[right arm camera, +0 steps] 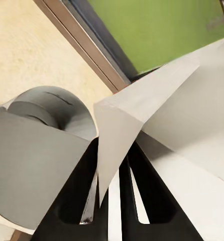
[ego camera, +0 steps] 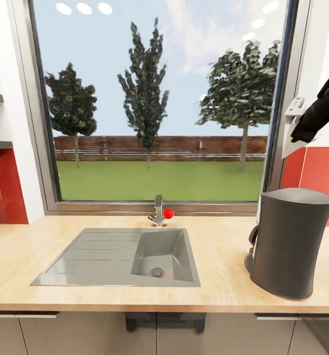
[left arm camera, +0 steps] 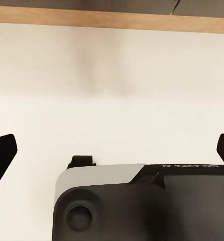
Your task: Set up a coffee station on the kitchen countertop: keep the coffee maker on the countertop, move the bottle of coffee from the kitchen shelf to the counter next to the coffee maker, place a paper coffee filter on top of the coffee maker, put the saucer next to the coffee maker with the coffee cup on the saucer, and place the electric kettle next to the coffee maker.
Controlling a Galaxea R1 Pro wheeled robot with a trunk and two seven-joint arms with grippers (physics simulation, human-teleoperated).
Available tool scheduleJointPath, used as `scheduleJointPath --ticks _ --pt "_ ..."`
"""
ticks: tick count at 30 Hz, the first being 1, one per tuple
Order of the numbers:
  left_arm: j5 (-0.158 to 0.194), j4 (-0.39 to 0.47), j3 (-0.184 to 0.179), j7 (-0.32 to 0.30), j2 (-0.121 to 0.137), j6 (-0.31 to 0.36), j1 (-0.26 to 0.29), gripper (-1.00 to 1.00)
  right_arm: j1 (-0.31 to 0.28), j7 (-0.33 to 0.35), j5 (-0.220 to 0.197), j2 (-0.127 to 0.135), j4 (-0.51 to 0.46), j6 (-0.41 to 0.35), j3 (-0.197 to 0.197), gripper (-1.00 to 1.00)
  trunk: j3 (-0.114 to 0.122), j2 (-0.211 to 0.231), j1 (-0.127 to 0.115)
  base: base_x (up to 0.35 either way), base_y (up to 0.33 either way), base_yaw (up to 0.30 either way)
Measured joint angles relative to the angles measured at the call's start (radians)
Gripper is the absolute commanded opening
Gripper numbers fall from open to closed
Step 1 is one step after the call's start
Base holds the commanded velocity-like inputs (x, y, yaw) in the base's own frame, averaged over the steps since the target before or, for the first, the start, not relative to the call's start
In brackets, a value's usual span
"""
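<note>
The right fingers (right arm camera: 112,196) are pinched on the paper filter (right arm camera: 142,115). Lower it slowly, flat onto the coffee maker (ego camera: 290,241) just below. The left fingers (left arm camera: 112,150) are wide apart.

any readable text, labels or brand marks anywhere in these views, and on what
One mark: a row of small light letters, upside down, on the dark housing of the robot's own base; too small and blurred to read for certain.
Coffee maker: no label seen.
Paper filter in the right end effector: blank.
</note>
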State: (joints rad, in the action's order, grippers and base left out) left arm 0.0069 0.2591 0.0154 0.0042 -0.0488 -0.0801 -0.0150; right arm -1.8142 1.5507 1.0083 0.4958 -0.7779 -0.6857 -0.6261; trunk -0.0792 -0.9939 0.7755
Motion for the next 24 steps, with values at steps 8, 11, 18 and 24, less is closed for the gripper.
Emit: scheduleJointPath --ticks 8,11,18,24 --pt "0.000 0.000 0.000 0.000 0.001 0.000 0.000 1.00 0.002 0.000 -0.023 -0.001 0.017 0.001 0.000 -1.00 0.000 0.000 0.000 0.075 0.000 0.000" --pt "0.000 0.000 0.000 0.000 0.001 0.000 0.000 1.00 0.003 0.000 -0.024 -0.001 0.023 0.001 -0.001 -1.00 0.000 0.000 0.000 0.089 0.014 0.000" --pt "0.000 0.000 0.001 0.000 0.002 0.000 0.000 1.00 0.004 -0.001 -0.025 -0.003 0.057 0.003 -0.004 -1.00 0.000 0.000 0.000 0.086 0.014 0.000" --pt "0.000 0.000 0.001 0.000 0.002 0.000 0.000 1.00 0.004 -0.001 -0.025 -0.003 0.065 0.004 -0.007 -1.00 0.000 0.000 0.000 0.019 0.001 0.000"
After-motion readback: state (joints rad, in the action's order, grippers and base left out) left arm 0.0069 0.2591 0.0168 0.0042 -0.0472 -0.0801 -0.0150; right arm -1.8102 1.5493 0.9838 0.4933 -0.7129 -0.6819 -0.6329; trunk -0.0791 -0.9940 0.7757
